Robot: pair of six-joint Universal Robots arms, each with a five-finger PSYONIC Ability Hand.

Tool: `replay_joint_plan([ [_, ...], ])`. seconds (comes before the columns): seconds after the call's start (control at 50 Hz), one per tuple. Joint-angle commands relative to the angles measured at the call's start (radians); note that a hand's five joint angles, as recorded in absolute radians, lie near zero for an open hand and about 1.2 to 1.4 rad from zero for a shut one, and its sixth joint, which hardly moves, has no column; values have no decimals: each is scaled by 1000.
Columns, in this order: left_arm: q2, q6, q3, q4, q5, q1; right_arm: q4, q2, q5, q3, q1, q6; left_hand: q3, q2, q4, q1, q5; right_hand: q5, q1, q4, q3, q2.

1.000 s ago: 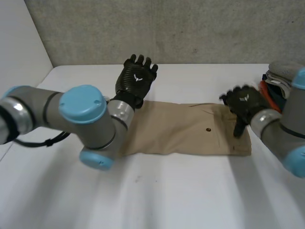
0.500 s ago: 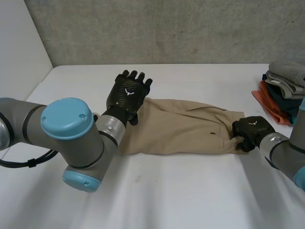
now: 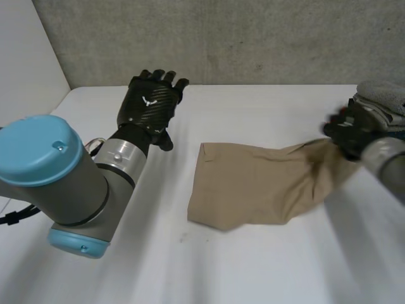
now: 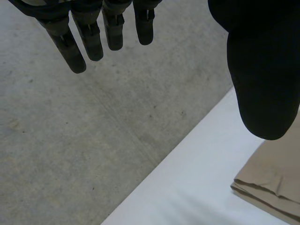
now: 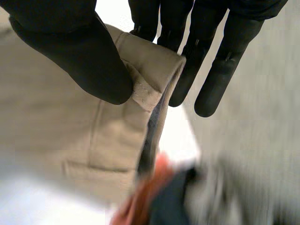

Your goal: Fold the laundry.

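Overhead, tan trousers (image 3: 253,187) lie on the table (image 3: 190,278), one end lifted by the right hand (image 3: 349,130); the left hand (image 3: 152,101) hovers apart. Its wrist view shows straight, empty fingers (image 4: 89,40). The right's shows thumb (image 5: 84,61) and fingers (image 5: 206,61) pinching an edge; folding looks barely begun.

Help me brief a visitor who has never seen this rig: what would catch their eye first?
The tan trousers stretch across the white table, one end raised and pinched between thumb and fingers of the right hand. The left hand hangs open above the table's left side, clear of the cloth. A pile of folded clothes sits at the far right edge.
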Motion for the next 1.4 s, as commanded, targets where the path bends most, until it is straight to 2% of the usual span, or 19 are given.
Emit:
replay_joint_plan([
  [0.02,20,-27,-15,2,-2,24,-194,83,-177,-9,311,-14,-38,-36,-28,-21,-49,222,294,199,208,224],
  [0.14,20,-27,-8,6,-3,44,-174,236,-255,-47,492,-86,-38,-36,-28,-21,-49,222,294,199,208,224],
  [0.16,20,-27,-3,8,-3,47,-171,236,-251,-54,501,-93,-38,-36,-28,-21,-49,86,158,64,73,88],
  [0.18,20,-27,2,8,-3,52,-166,226,-251,-57,507,-92,-38,-36,-28,-21,-49,-412,-340,-435,-426,-410],
  [0.24,17,-33,23,15,-2,67,-166,206,-235,-54,508,-64,-31,-29,-21,-15,-43,-845,-773,-867,-858,-843],
  [0.26,17,-39,32,18,-2,70,-165,188,-214,-51,505,-16,-31,-29,-21,-15,-43,-982,-911,-1005,-996,-980],
  [0.32,-7,-71,90,34,-2,69,-163,128,-177,-46,474,144,-31,-29,-21,-15,-43,-1000,-928,-1022,-1013,-998],
  [0.34,-20,-83,107,37,-2,69,-162,77,-159,-40,439,310,-31,-29,-21,-15,-43,-1000,-928,-1022,-1013,-998],
  [0.4,-96,-140,186,29,-2,54,-165,23,-136,-29,396,529,-28,-26,-18,-12,-40,-1000,-928,-1022,-1013,-998],
  [0.42,-115,-155,209,26,0,49,-162,-7,-116,-29,367,680,-28,-26,-18,-12,-40,-1000,-928,-1022,-1013,-998],
  [0.5,-210,-217,313,-24,9,8,-82,-50,-17,-32,275,859,-8,-6,2,9,-19,-1000,-928,-1022,-1013,-998],
  [0.56,-289,-231,393,-128,11,-26,20,-40,28,-57,222,842,-5,-3,5,12,-16,-1000,-928,-1022,-1013,-998],
  [0.68,-426,-232,522,-348,-2,-106,131,83,28,-149,218,737,1,3,11,18,-10,-1000,-928,-1022,-1013,-998],
  [0.78,-455,-234,539,-409,-26,-130,159,193,35,-219,216,689,7,9,17,23,-4,-1000,-928,-1022,-1013,-998],
  [0.92,-494,-200,543,-486,-147,-137,206,302,12,-268,215,655,7,9,17,23,-4,-1000,-928,-1022,-1013,-998],
  [1.0,-507,-140,531,-546,-152,-143,237,338,39,-278,218,545,16,18,26,32,4,-1000,-928,-1022,-1013,-998],
  [1.24,-449,-80,525,-558,-123,-141,179,183,85,-200,219,480,7,9,17,23,-4,-1000,-928,-1022,-1013,-998],
  [1.3,-373,-83,525,-544,-60,-135,131,157,93,-147,222,470,4,6,14,20,-7,-1000,-928,-1022,-1013,-998],
  [1.4,-264,-91,523,-498,89,-121,1,-25,107,62,248,445,1,3,11,18,-10,-1000,-928,-1022,-1013,-998],
])
